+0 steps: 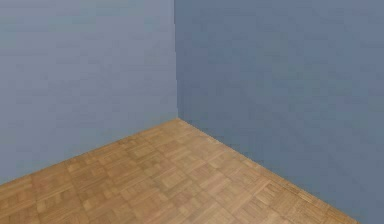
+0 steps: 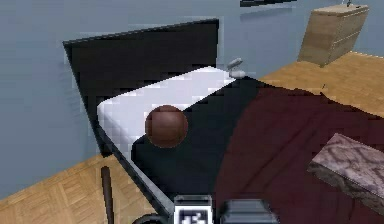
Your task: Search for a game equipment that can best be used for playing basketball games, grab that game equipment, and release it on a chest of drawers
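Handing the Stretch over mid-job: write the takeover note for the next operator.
Gripper: at the arm side view's bottom edge; cannot tell whether it holds anything.
Brown ball lies on the bed, by the white pillow end.
Chest of drawers stands beyond the bed, at the wall.
Done: both are in sight.
Left: grab the ball, release it on the chest.

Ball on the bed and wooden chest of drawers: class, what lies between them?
In the arm side view, between the ball and the chest of drawers lie dark bedcover, a small grey thing and wood floor.
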Controlling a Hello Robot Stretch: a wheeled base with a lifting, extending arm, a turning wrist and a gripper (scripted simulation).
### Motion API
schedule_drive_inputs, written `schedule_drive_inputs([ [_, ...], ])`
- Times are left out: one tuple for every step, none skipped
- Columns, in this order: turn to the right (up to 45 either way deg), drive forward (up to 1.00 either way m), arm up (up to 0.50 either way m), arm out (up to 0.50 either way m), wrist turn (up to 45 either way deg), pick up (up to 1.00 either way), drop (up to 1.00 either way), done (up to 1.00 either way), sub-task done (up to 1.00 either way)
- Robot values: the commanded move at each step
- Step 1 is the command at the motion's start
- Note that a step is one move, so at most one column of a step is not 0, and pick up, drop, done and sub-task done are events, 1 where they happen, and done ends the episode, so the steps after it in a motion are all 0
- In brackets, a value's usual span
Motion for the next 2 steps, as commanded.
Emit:
schedule_drive_inputs([
  [0.0,0.00,0.00,0.50,0.0,0.00,0.00,0.00,0.00],
  [0.0,0.00,0.00,0.00,45.0,0.00,0.00,0.00,0.00],
])
